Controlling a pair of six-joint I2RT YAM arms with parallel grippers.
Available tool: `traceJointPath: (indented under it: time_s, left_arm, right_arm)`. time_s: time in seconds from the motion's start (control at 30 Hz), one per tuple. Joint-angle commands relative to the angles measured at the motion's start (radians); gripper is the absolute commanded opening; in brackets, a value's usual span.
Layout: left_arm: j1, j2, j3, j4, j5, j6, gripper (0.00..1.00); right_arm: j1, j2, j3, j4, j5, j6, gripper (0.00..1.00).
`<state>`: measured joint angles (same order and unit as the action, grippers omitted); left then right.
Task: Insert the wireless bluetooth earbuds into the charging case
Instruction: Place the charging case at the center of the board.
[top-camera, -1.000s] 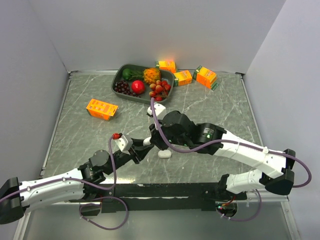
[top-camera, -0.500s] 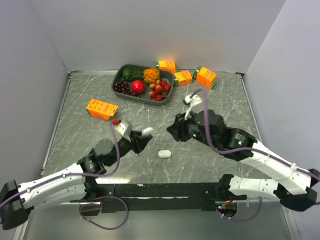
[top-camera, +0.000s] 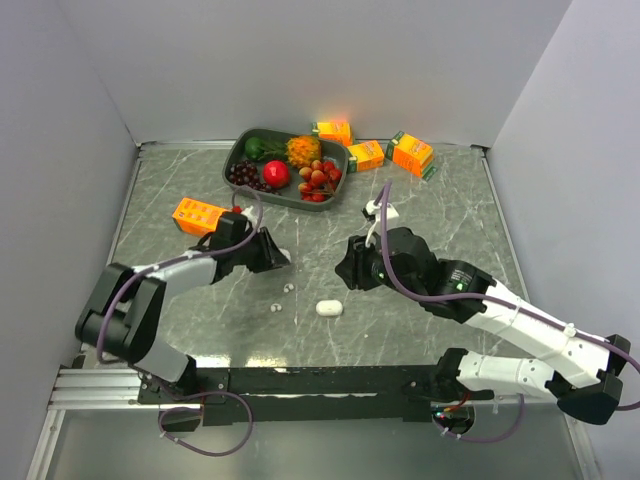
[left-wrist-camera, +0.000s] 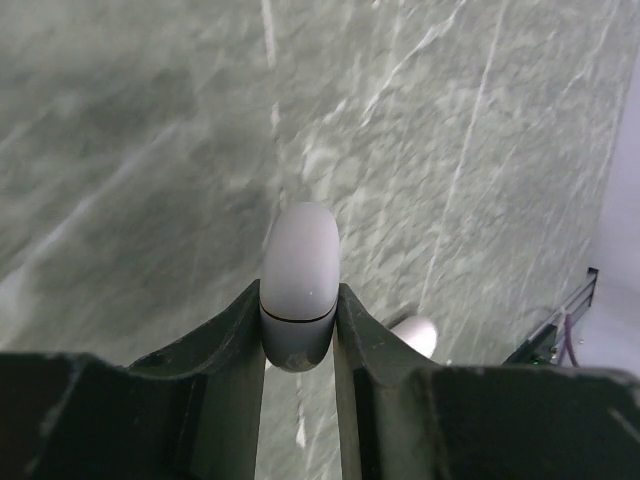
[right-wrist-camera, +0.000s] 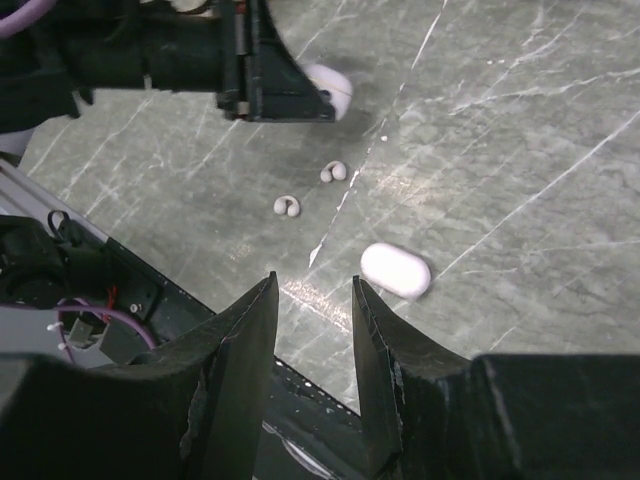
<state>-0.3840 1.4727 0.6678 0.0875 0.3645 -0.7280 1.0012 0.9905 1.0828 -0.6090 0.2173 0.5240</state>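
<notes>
My left gripper (top-camera: 279, 258) (left-wrist-camera: 298, 302) is shut on a closed white charging case (left-wrist-camera: 298, 272), held above the table. Two pairs of tiny white earbuds lie on the marble table: one pair (top-camera: 288, 288) (right-wrist-camera: 333, 172) and another (top-camera: 275, 307) (right-wrist-camera: 288, 207). A second closed white case (top-camera: 328, 308) (right-wrist-camera: 395, 270) (left-wrist-camera: 415, 335) lies on the table to their right. My right gripper (top-camera: 346, 268) (right-wrist-camera: 313, 288) is open and empty, hovering above the table near that second case. The held case also shows in the right wrist view (right-wrist-camera: 332, 86).
A dark tray (top-camera: 237, 152) of fruit stands at the back. Orange juice cartons lie at the back (top-camera: 334, 131) (top-camera: 366, 155) (top-camera: 412, 153) and at the left (top-camera: 197, 215), close behind my left gripper. The black base rail (top-camera: 330, 380) runs along the near edge.
My left arm has swung back and to the left, keeping the case. My right gripper has drawn away from it to the right. The earbuds now show on the table.
</notes>
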Motion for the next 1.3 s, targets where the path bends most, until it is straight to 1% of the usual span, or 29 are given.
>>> traceJointPath:
  time_s: [0.0, 0.2, 0.37, 0.43, 0.53, 0.57, 0.63, 0.67, 0.8, 0.83, 1.1, 1.17, 1.27]
  left_arm:
    - [-0.001, 0.087, 0.150, 0.002, 0.067, -0.004, 0.02]
    - [0.011, 0.230, 0.205, 0.012, 0.057, 0.022, 0.02]
    - [0.013, 0.333, 0.272, -0.041, 0.025, 0.068, 0.02]
    - [0.016, 0.345, 0.283, -0.058, 0.019, 0.075, 0.02]
    - [0.016, 0.356, 0.297, -0.074, 0.008, 0.078, 0.12]
    - [0.017, 0.359, 0.305, -0.084, 0.005, 0.079, 0.20]
    - [0.016, 0.362, 0.311, -0.084, 0.002, 0.085, 0.27]
    - [0.017, 0.360, 0.312, -0.118, -0.001, 0.087, 0.32]
    - [0.019, 0.357, 0.317, -0.153, -0.013, 0.096, 0.41]
    - [0.022, 0.354, 0.317, -0.170, -0.019, 0.104, 0.45]
    - [0.036, 0.327, 0.297, -0.193, -0.030, 0.111, 0.50]
    - [0.040, 0.311, 0.296, -0.212, -0.039, 0.114, 0.53]
    - [0.051, 0.282, 0.299, -0.242, -0.050, 0.128, 0.53]
  right_arm:
    - [-0.003, -0.038, -0.024, 0.035, -0.018, 0.028, 0.43]
    - [-0.003, -0.039, -0.044, 0.046, -0.029, 0.024, 0.43]
    - [-0.003, -0.026, -0.032, 0.037, -0.022, 0.002, 0.43]
    - [-0.004, -0.021, -0.026, 0.034, -0.013, -0.007, 0.44]
    - [-0.004, -0.018, -0.021, 0.035, -0.007, -0.019, 0.44]
    - [-0.003, -0.018, -0.020, 0.035, -0.007, -0.022, 0.44]
    - [-0.003, -0.016, -0.017, 0.035, -0.007, -0.028, 0.44]
    - [-0.004, -0.016, -0.015, 0.035, -0.007, -0.030, 0.44]
    - [-0.004, -0.029, -0.020, 0.032, -0.001, -0.032, 0.45]
    - [-0.004, -0.036, -0.024, 0.034, 0.002, -0.032, 0.45]
    - [-0.006, -0.061, -0.046, 0.034, 0.014, -0.024, 0.45]
    - [-0.006, -0.065, -0.050, 0.034, 0.016, -0.024, 0.45]
    - [-0.006, -0.072, -0.055, 0.037, 0.016, -0.022, 0.45]
